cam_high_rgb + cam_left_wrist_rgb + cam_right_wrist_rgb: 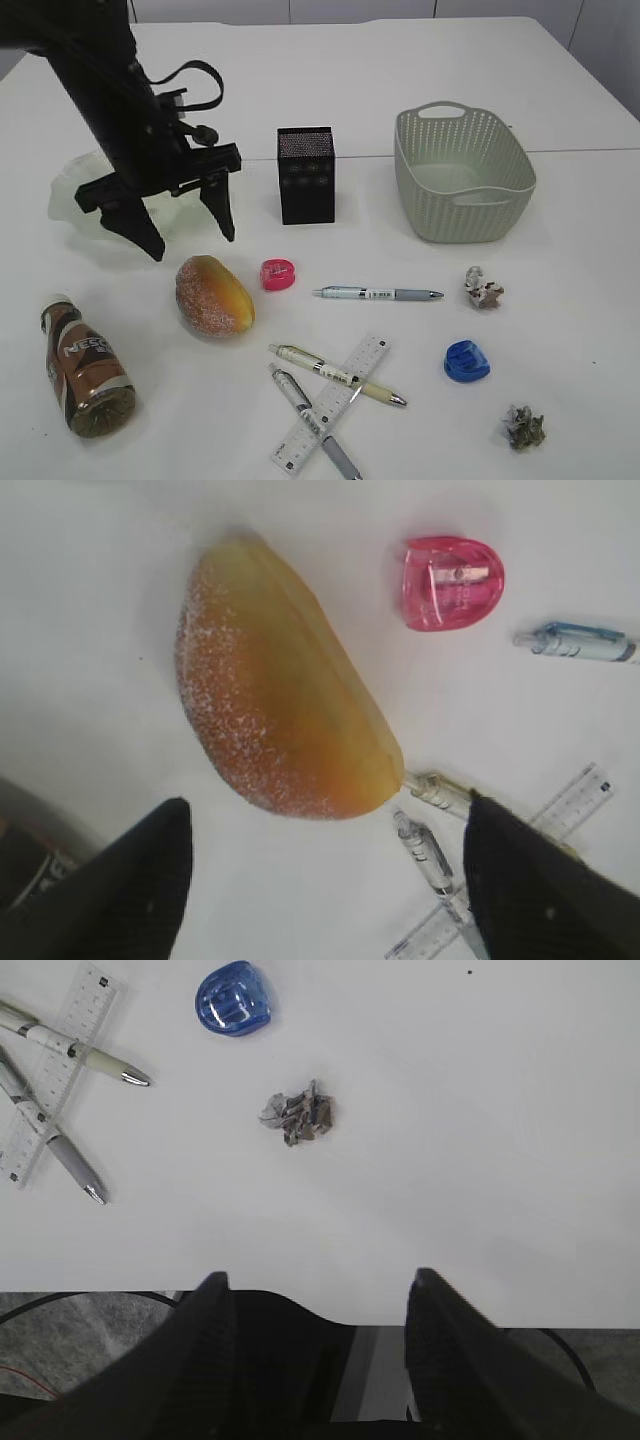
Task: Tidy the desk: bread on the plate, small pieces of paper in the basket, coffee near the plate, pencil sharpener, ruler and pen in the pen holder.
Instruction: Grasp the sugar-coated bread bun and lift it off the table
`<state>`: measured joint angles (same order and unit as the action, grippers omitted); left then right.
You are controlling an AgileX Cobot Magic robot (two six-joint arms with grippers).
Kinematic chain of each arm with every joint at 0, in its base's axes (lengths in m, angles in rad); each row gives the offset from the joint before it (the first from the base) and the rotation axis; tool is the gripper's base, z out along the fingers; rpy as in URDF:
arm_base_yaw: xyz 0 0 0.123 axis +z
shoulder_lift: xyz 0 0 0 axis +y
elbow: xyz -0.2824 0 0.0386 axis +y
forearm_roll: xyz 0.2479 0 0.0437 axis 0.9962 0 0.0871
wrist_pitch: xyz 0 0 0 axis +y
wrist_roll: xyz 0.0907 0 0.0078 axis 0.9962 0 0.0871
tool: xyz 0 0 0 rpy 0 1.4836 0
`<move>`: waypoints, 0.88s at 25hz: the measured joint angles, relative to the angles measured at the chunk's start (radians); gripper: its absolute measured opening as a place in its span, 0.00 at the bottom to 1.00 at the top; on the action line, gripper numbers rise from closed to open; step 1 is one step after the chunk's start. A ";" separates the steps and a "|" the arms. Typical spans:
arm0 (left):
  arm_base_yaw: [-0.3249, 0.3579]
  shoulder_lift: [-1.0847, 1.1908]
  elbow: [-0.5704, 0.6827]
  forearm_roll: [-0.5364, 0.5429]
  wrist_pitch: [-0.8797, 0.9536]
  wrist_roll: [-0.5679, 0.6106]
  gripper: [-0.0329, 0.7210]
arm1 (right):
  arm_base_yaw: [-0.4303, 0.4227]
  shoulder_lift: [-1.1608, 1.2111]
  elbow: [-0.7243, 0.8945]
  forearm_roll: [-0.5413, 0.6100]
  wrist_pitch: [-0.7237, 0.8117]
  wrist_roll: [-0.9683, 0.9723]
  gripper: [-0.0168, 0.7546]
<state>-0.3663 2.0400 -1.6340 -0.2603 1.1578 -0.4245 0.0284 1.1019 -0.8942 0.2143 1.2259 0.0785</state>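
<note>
Right, bread step in hand, nothing placed yet. Coffee (82, 368) lies on its side at 8 o'clock on the desk (560, 330). Plate (75, 195) at 9 o'clock, partly behind the left arm. Left gripper (190, 230) hangs jaws wide, empty, just above and at 11 o'clock of the bread (213, 296); in the wrist view the bun sits ahead of the fingertips, not between them. Next move, as I judge it: advance, drop to straddle the bun, close gently since it looks soft, carry to the plate. Pen holder (306, 174) at centre, basket (462, 175) at 2 o'clock. Right gripper (318, 1305) part open, empty, off the desk's near edge; nearest paper ball (297, 1117) at 12 o'clock of it.
</note>
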 joint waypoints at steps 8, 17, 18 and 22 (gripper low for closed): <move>-0.004 0.071 0.000 0.000 -0.027 -0.019 0.86 | 0.000 0.000 0.000 0.004 0.001 0.000 0.55; -0.004 0.127 0.000 -0.002 -0.059 -0.020 0.86 | 0.000 0.000 0.000 0.004 0.001 0.000 0.55; -0.004 0.129 0.000 -0.002 -0.071 -0.020 0.86 | 0.000 0.000 0.000 0.004 0.001 0.000 0.55; -0.004 0.145 -0.003 -0.002 -0.096 -0.020 0.86 | 0.000 0.000 0.000 0.004 0.003 0.000 0.55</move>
<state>-0.3701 2.1855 -1.6371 -0.2622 1.0620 -0.4448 0.0284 1.1019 -0.8942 0.2182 1.2285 0.0785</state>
